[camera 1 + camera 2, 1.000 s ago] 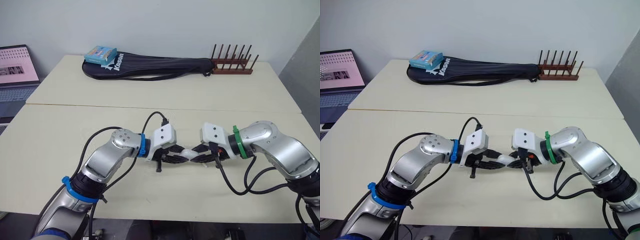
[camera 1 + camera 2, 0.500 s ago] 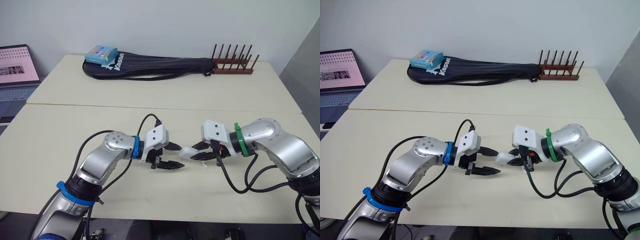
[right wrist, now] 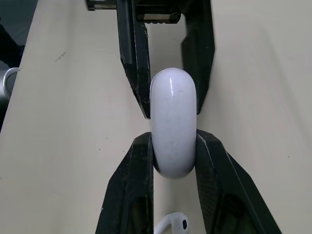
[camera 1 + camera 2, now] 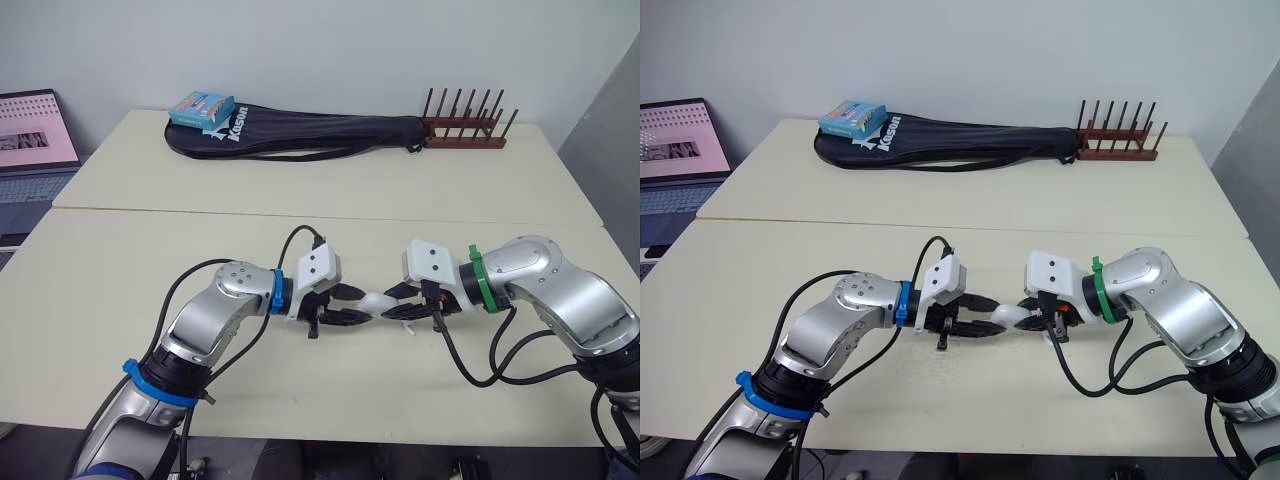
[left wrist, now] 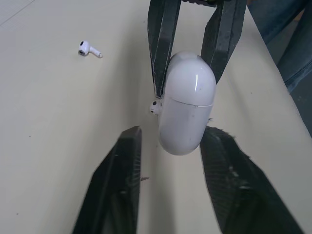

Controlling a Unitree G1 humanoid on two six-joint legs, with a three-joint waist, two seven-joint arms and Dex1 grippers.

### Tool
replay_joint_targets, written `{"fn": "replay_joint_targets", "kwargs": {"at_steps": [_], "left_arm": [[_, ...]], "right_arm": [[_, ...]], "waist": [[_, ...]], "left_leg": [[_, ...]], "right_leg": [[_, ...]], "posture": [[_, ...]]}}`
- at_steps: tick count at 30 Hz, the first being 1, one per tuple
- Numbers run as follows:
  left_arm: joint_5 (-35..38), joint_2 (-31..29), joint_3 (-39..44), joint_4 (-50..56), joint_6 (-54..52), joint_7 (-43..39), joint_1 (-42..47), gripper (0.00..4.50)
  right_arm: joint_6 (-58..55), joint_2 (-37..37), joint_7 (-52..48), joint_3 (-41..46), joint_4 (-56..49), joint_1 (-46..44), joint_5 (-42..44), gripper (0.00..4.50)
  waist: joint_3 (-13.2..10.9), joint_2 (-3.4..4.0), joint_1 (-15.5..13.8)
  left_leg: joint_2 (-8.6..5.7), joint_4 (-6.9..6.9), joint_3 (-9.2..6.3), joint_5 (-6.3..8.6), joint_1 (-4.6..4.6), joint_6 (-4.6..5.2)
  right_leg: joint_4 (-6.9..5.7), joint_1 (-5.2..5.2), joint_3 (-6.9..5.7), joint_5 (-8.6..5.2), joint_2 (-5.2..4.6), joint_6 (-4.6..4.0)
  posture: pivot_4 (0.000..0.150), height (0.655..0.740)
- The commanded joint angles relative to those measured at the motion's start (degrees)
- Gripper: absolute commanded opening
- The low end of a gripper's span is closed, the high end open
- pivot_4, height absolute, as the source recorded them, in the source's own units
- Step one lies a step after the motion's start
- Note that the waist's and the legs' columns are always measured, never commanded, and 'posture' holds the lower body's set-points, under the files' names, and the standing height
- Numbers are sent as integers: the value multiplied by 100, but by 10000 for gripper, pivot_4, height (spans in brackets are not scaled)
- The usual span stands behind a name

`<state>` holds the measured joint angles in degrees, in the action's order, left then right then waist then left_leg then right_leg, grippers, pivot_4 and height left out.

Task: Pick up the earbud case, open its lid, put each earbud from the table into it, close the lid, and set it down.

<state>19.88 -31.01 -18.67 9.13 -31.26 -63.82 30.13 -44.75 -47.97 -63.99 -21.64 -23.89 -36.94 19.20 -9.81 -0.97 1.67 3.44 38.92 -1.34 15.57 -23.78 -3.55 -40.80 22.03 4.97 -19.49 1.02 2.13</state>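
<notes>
While the right claw point(image 3: 173, 144) pinches the white earbud case point(image 5: 187, 97) by one end, holding it clear of the table point(image 4: 120, 260), the left claw point(image 5: 171, 130) faces it nose to nose. The left claw's fingers are spread, one on each side of the case's free end. There's a clear gap on one side; on the other it's too close to call. That grip looks deliberate: one end clamped, the other left bare for the opposite claw to work on. The seam around the case is shut, so I'd call this the lid-opening step, barely begun. One earbud point(image 5: 155, 107) lies on the table just under the right claw's fingers, close by for loading. The other earbud point(image 5: 89, 48) lies further off from both claws, also on the tabletop, and neither is in the case yet. Well beyond the claws, on the far table, lie a black racket bag point(image 4: 300, 135) with a blue box point(image 4: 201, 107) on top and a wooden rack point(image 4: 465, 130), with a laptop point(image 4: 35, 130) off past the table's left edge, all out of play.
</notes>
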Motion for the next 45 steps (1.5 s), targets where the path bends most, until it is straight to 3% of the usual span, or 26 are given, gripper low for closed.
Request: {"fn": "replay_joint_targets", "kwargs": {"at_steps": [1, 26, 34, 45], "left_arm": [[46, 67, 73, 132, -1, 34, 97, 6769], [-93, 160, 65, 194, 397, 60, -87, 6769], [-177, 104, 26, 168, 459, -22, -62, 32870], [-67, 193, 69, 151, 186, -50, 62, 32870]], "right_arm": [[-12, 20, -44, 160, -180, -151, 66, 7602], [121, 1, -140, 119, -76, -105, -93, 7602], [81, 21, -138, 124, -77, -131, -103, 7602], [138, -5, -156, 122, -70, -71, -127, 7602]], "waist": [[0, 0, 0], [0, 0, 0], [0, 0, 0], [0, 0, 0]], "left_leg": [[0, 0, 0, 0, 0, 0], [0, 0, 0, 0, 0, 0], [0, 0, 0, 0, 0, 0], [0, 1, 0, 0, 0, 0]], "right_leg": [[0, 0, 0, 0, 0, 0], [-1, 0, 0, 0, 0, 0], [-2, 0, 0, 0, 0, 0], [-2, 0, -1, 0, 0, 0]], "posture": [[1500, 7157], [1500, 7157], [1500, 7157], [1500, 7157]]}}
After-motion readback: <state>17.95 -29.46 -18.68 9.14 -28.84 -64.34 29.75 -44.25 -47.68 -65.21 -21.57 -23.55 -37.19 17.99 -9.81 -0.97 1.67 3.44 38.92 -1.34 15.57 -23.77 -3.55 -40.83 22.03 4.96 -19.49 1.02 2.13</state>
